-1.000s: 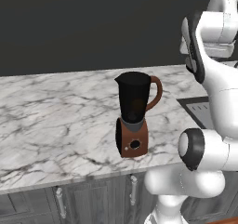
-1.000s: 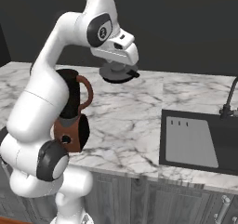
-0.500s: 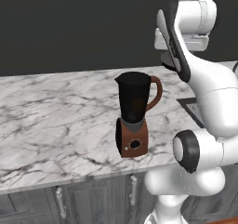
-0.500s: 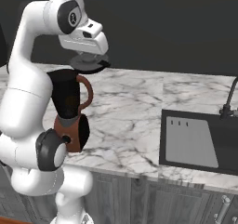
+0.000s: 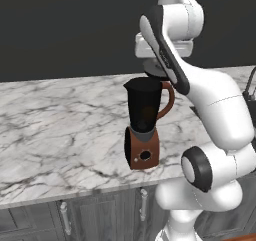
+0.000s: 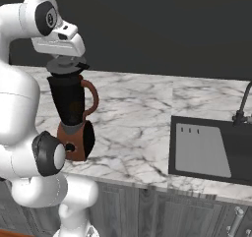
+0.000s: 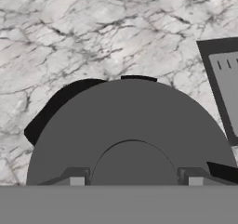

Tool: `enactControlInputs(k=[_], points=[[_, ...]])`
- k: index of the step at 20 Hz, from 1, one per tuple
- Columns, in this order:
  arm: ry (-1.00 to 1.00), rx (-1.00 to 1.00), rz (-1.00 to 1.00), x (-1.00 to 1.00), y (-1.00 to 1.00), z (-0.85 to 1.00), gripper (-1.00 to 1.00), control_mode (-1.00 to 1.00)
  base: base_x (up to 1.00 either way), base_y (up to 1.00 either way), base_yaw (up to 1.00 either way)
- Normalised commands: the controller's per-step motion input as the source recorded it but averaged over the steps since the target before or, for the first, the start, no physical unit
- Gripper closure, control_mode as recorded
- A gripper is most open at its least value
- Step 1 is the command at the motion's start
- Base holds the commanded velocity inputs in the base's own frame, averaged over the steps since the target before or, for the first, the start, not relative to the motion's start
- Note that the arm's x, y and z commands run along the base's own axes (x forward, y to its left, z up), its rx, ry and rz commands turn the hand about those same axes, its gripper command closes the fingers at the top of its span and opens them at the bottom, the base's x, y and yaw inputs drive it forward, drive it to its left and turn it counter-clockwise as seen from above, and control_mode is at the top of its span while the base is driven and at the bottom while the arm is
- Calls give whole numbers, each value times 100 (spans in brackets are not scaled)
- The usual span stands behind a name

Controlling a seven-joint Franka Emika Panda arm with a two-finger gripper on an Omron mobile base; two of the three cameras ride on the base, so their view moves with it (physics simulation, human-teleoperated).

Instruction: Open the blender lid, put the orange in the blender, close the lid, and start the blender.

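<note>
The blender (image 5: pixel 144 135) stands near the counter's front edge, with a dark jar, a reddish-brown handle and a brown base with a black dial. A dull orange patch (image 6: pixel 74 108) shows through the jar's wall; I cannot make out the orange's shape. My gripper (image 6: pixel 66 62) hangs just above the jar's rim, shut on the blender lid (image 6: pixel 69 68), a dark grey disc. In the hand view the lid (image 7: pixel 135 125) fills the middle, its raised knob sits between my fingertips (image 7: pixel 76 180), and the jar's black rim (image 7: pixel 51 108) peeks out from behind it.
The marble counter (image 5: pixel 60 135) stretches left of the blender. A dark sink (image 6: pixel 211 150) with a faucet (image 6: pixel 243 105) lies to the right. Cabinet doors with handles run below the counter's front edge.
The arm has swung from the sink side over to the blender, carrying the lid. The lid now hangs right over the jar's mouth. The blender has not moved.
</note>
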Motion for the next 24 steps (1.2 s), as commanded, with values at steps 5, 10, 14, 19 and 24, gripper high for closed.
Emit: enactControlInputs(k=[5,10,14,19,24], points=[[5,0,7,26,7,-12,100,-100,0,0,0],[7,-2,4,18,18,-34,100,-100,0,0,0],[4,-2,3,20,32,-25,100,-100,0,0,0],[3,-3,4,23,28,-22,100,-100,0,0,0],[1,-2,5,24,18,-22,100,-100,0,0,0]])
